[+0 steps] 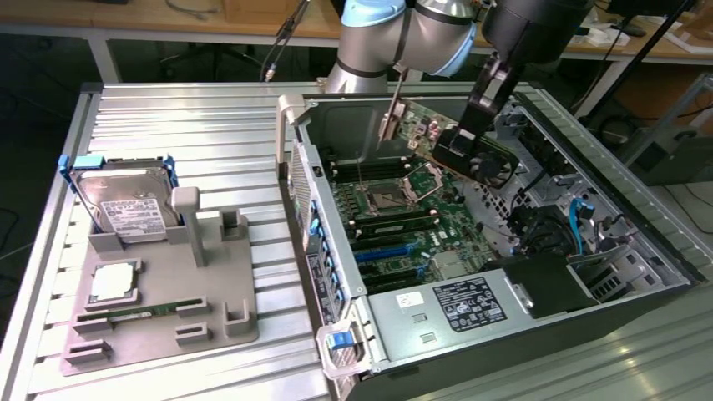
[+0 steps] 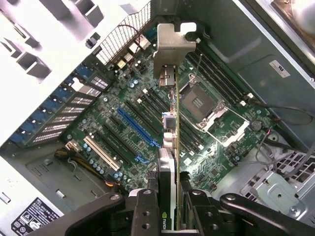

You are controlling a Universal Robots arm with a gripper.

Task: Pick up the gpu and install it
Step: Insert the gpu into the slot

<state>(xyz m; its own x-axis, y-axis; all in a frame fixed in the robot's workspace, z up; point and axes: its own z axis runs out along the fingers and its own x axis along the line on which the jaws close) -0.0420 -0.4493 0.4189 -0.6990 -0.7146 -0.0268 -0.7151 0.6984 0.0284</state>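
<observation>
The gpu hangs tilted in the air above the open computer case, with its black fan facing the exterior view's right and its pale metal bracket pointing toward the case's rear wall. My gripper is around the card's top edge. In the wrist view the gpu appears edge-on between my two black fingers, its bracket farthest from the fingers. Below it lies the green motherboard, with a long blue slot a little to one side of the card's line.
The empty CPU socket and memory slots sit under the card. Case walls, a drive cage and loose cables ring the board. On the exterior view's left, a grey fixture carries a hard drive, a CPU and a memory stick.
</observation>
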